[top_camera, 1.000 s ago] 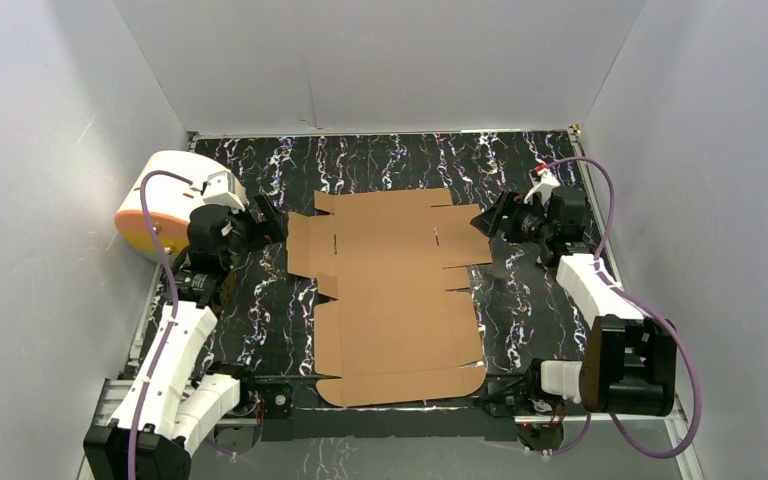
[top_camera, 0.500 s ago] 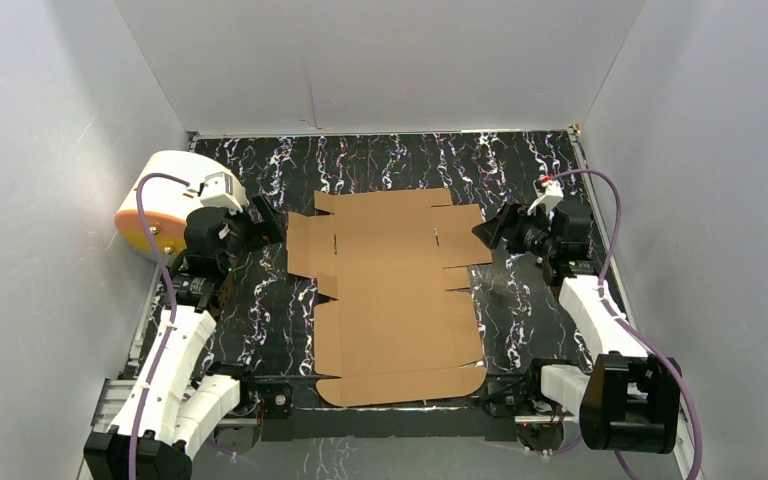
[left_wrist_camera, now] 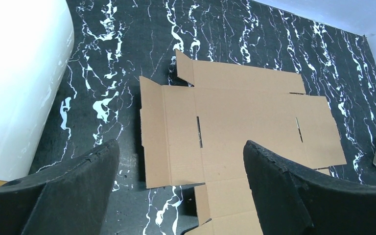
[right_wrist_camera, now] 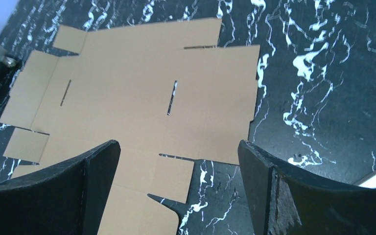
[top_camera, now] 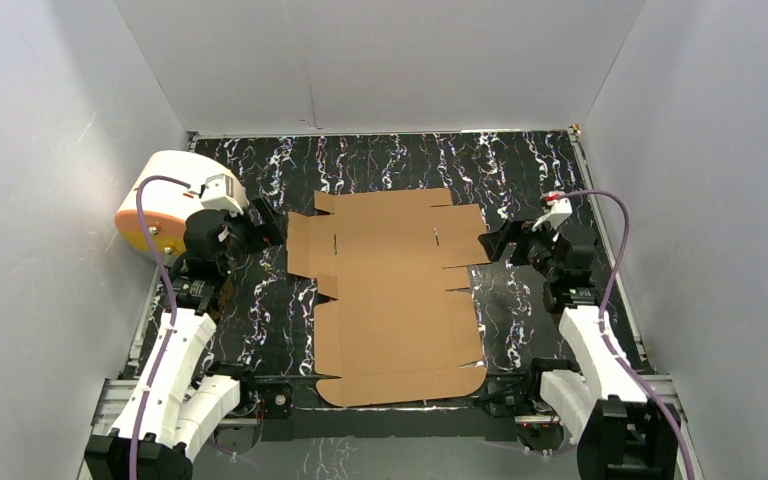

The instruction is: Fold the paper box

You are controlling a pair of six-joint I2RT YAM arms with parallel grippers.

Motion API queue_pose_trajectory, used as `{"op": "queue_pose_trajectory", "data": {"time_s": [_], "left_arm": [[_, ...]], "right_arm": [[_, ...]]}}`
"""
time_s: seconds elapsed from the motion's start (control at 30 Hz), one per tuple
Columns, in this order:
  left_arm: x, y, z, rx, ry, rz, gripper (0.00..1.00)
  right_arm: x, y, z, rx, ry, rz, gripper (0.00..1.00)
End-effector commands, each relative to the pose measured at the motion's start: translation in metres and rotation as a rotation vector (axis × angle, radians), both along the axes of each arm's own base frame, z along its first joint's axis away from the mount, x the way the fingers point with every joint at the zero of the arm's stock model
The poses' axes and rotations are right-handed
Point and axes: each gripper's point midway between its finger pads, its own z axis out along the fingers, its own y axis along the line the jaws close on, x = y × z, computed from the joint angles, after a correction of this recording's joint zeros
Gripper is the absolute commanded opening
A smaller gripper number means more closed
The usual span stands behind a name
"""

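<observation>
The paper box is a flat brown cardboard die-cut sheet with flaps, tabs and slots, lying unfolded on the black marbled table. It also shows in the left wrist view and in the right wrist view. My left gripper is open and empty, held above the table just left of the sheet's left flap. My right gripper is open and empty, held above the table just right of the sheet's right flap. In each wrist view both fingers stand wide apart with nothing between them.
A cream-white cylinder with an orange face lies at the left wall behind the left arm; it fills the left edge of the left wrist view. Grey walls enclose the table on three sides.
My right arm has drawn back toward the near edge and its gripper has shifted slightly nearer, staying by the right flap. The left arm and the sheet have hardly moved.
</observation>
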Motion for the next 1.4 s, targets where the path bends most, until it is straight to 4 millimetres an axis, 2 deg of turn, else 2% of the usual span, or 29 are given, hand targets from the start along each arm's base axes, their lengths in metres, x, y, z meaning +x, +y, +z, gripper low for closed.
{"op": "queue_pose_trajectory", "data": {"time_s": [0.0, 0.13, 0.27, 0.37, 0.43, 0.47, 0.53, 0.63, 0.7, 0.87, 0.97, 1.2, 1.3, 1.37], "left_arm": [[-0.002, -0.004, 0.006, -0.007, -0.033, -0.032, 0.94], [-0.006, -0.006, 0.003, -0.002, -0.019, -0.047, 0.94], [-0.010, -0.007, 0.001, -0.003, -0.023, -0.061, 0.94], [-0.013, -0.009, 0.001, -0.006, -0.023, -0.070, 0.94], [-0.016, -0.010, 0.001, -0.011, -0.022, -0.077, 0.94], [-0.016, -0.011, 0.001, -0.014, -0.024, -0.080, 0.94], [-0.017, -0.012, 0.001, -0.018, -0.029, -0.086, 0.94], [-0.016, -0.016, 0.001, -0.026, -0.024, -0.105, 0.94], [-0.015, -0.019, 0.000, -0.034, -0.014, -0.122, 0.94], [-0.013, -0.033, -0.006, -0.083, 0.031, -0.182, 0.94], [-0.008, -0.042, -0.012, -0.133, 0.085, -0.202, 0.94], [0.010, -0.069, -0.031, -0.297, 0.243, -0.251, 0.93], [0.023, -0.076, -0.036, -0.318, 0.279, -0.258, 0.93], [0.033, -0.077, -0.042, -0.321, 0.303, -0.241, 0.93]], "right_arm": [[-0.008, -0.005, 0.023, -0.022, -0.104, -0.022, 1.00], [-0.026, -0.008, 0.021, -0.036, -0.108, -0.035, 1.00], [-0.035, -0.009, 0.025, -0.031, -0.132, -0.045, 1.00], [-0.039, -0.005, 0.033, -0.024, -0.153, -0.024, 0.85], [-0.040, -0.002, 0.034, -0.024, -0.151, -0.002, 0.68], [-0.040, -0.001, 0.035, -0.024, -0.151, 0.009, 0.57], [-0.041, 0.002, 0.034, -0.020, -0.143, 0.028, 0.43], [-0.041, 0.005, 0.032, -0.014, -0.130, 0.041, 0.35], [-0.040, 0.006, 0.030, -0.006, -0.121, 0.048, 0.41], [-0.031, 0.006, 0.030, 0.016, -0.105, 0.034, 0.75], [-0.022, 0.005, 0.027, 0.020, -0.066, 0.029, 0.85], [0.015, 0.011, 0.021, 0.049, 0.040, 0.051, 0.94], [0.041, 0.011, 0.022, 0.046, 0.063, 0.047, 0.95], [0.058, 0.018, 0.017, 0.031, 0.086, 0.057, 0.96]]}}
